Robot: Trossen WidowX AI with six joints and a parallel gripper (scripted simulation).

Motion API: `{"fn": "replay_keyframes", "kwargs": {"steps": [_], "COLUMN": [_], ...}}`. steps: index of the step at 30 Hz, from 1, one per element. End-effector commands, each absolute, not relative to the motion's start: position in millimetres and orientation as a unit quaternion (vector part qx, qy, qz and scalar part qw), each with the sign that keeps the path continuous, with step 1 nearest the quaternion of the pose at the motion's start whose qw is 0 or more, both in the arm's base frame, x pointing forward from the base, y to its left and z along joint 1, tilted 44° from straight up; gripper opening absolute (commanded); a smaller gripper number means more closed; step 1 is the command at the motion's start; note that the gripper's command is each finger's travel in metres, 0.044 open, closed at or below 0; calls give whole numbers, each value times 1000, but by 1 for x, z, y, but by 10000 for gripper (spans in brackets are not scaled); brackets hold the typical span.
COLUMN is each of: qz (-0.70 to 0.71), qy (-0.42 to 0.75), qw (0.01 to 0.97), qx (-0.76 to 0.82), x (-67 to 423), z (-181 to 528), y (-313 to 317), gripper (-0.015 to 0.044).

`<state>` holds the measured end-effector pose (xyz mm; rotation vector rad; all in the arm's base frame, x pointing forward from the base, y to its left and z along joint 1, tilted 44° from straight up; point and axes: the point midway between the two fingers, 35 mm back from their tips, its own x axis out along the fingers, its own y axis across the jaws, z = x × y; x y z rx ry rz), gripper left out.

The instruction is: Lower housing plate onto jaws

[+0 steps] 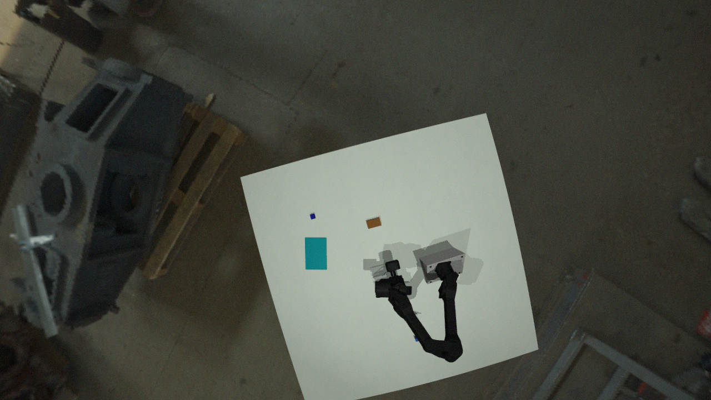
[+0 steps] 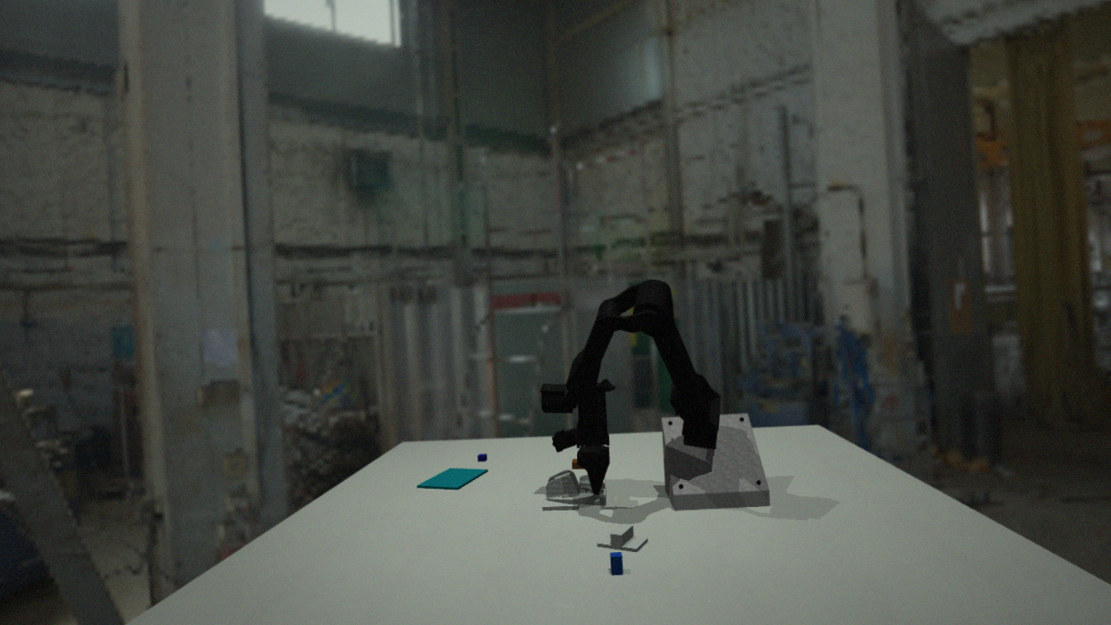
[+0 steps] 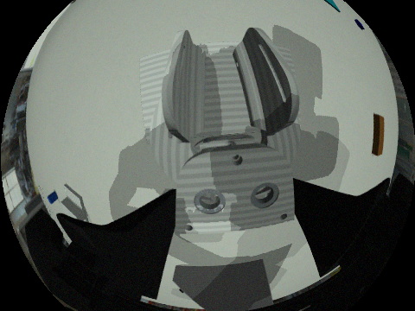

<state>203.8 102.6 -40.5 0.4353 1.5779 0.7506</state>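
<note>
My gripper [image 2: 596, 490] [image 3: 234, 190] points down, its two black fingers shut on opposite sides of the grey housing plate [image 3: 238, 170]. The plate has two ringed holes; grey parts show inside both. I cannot tell whether it is fully down or level. Two grey curved jaws, the left jaw [image 3: 186, 86] and the right jaw [image 3: 270, 82], stand upright just beyond the plate in the wrist view, over a striped grey base [image 3: 151, 99]. The exterior view shows a jaw [image 2: 561, 484] beside my fingertips. The arm hides the plate in the top view.
A teal plate [image 1: 315, 253] [image 2: 452, 478], an orange block [image 1: 374, 223] [image 3: 378, 135] and a dark blue cube [image 1: 313, 216] [image 3: 359, 24] lie apart. A blue block [image 2: 615, 563] [image 3: 52, 197] stands near a grey bracket [image 2: 621, 537]. A big grey block [image 1: 447, 251] [image 2: 730, 458] is beside the arm.
</note>
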Motion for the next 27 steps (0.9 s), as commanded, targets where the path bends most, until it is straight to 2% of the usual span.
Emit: {"fn": "replay_keyframes", "kwargs": {"steps": [1,27], "qz": [327,326], "qy": [686,687], "qw": [620,620], "qx": [192,194], "x": [203,202], "z": [-42,-45], "y": [105,108], "gripper": [351,351]}}
